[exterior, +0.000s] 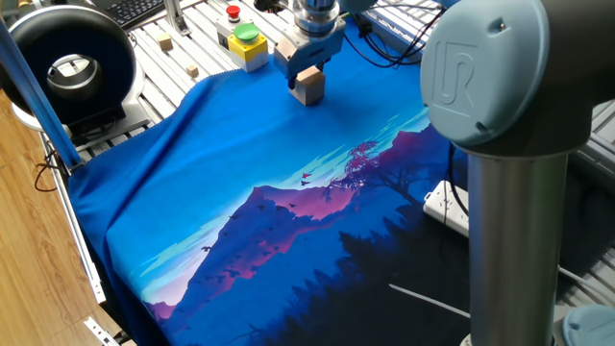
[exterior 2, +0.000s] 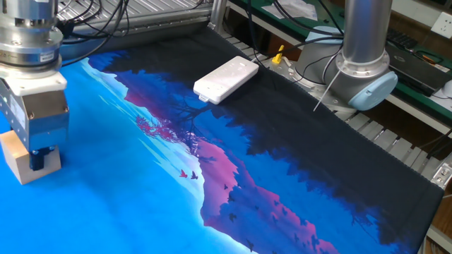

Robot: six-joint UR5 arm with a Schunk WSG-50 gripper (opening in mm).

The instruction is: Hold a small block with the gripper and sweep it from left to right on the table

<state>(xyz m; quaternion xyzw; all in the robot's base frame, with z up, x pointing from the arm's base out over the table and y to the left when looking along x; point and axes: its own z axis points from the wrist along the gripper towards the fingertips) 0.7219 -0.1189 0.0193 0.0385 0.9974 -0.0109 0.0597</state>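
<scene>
The small block is a light tan wooden cube resting on the blue cloth of the table near its far edge. The gripper points straight down and is shut on the block, its dark fingers on two opposite faces. In the other fixed view the block sits at the left edge of the picture under the gripper, touching the cloth of the table.
A yellow box with green and red buttons stands just behind the block. Tiny wooden cubes lie on the bare slats. A white power strip lies on the cloth. The arm's grey column rises at the right.
</scene>
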